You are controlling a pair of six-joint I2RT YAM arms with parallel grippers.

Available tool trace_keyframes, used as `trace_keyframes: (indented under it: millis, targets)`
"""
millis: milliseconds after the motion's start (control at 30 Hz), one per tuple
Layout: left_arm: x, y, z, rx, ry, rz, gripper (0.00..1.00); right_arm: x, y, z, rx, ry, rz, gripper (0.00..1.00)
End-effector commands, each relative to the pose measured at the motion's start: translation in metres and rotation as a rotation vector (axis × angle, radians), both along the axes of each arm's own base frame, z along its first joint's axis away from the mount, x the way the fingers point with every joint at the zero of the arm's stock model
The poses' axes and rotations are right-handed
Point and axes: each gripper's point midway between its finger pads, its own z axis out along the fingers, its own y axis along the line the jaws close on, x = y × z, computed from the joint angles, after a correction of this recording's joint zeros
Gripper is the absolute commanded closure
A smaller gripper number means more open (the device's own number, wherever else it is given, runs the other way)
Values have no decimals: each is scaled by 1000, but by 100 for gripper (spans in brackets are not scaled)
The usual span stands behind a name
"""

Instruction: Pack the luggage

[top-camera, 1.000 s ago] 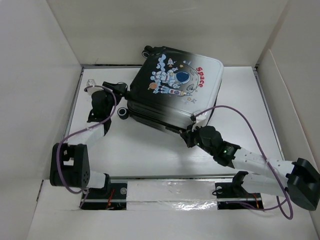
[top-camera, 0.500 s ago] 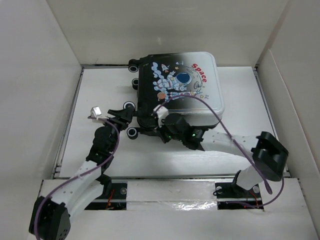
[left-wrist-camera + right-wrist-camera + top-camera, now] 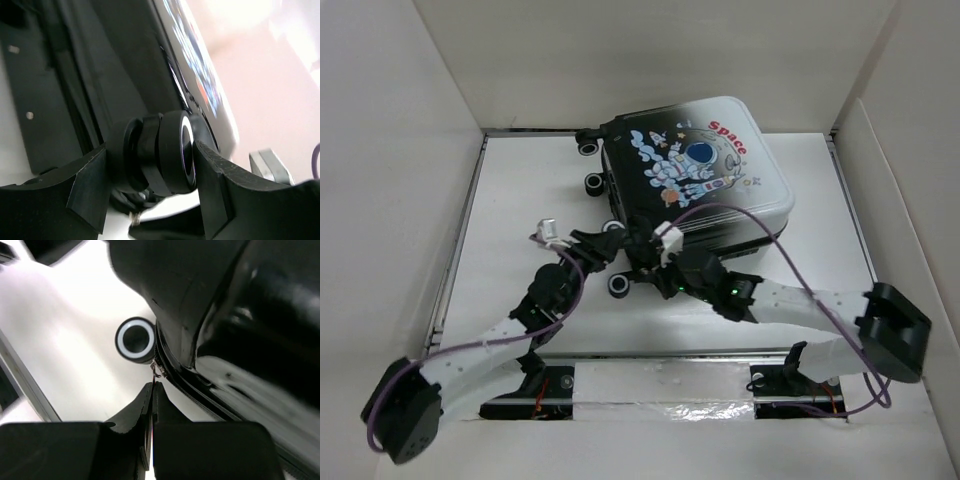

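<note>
The luggage (image 3: 705,165) has swung round since half a second ago, its lettered end now nearer the right side of the desk (image 3: 520,190); it lies flat at the far middle, astronaut side up, wheels to the left. The left tool (image 3: 150,150) has followed it and grips a black caster wheel (image 3: 172,152) between its fingers. The right tool (image 3: 152,387) is pinched tight on the zipper pull (image 3: 156,371) at the near corner, just beside a second wheel (image 3: 135,339)

Counting from up top: one luggage (image 3: 705,165), four caster wheels (image 3: 597,185) I can see, two arms (image 3: 800,305), left gripper (image 3: 612,238) plus right gripper (image 3: 642,272) makes two, two purple cables (image 3: 720,207).
</note>
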Motion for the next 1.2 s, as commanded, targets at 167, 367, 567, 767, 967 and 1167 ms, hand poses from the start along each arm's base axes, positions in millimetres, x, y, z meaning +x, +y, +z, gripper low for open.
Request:
trace_keyframes:
  millis: [167,367,567,767,967,1167]
  targets:
    - [-25,-158,-6,207,-17,-408,100,-19,-77,85,271,-75,-47,100]
    - [-16,-215,4,231,-26,-472,100,-21,-106,90,417,-56,-178,100]
    - [11,-178,7,355,-3,-374,37,-15,-97,65,515,-31,-221,100]
    - [54,-77,26,426,51,-156,20,-6,-122,76,472,-91,-270,100]
    - [83,26,68,378,53,23,26,-6,-123,75,462,-101,-234,100]
    - [123,47,91,672,-50,-125,31,-11,-117,70,444,-101,-185,100]
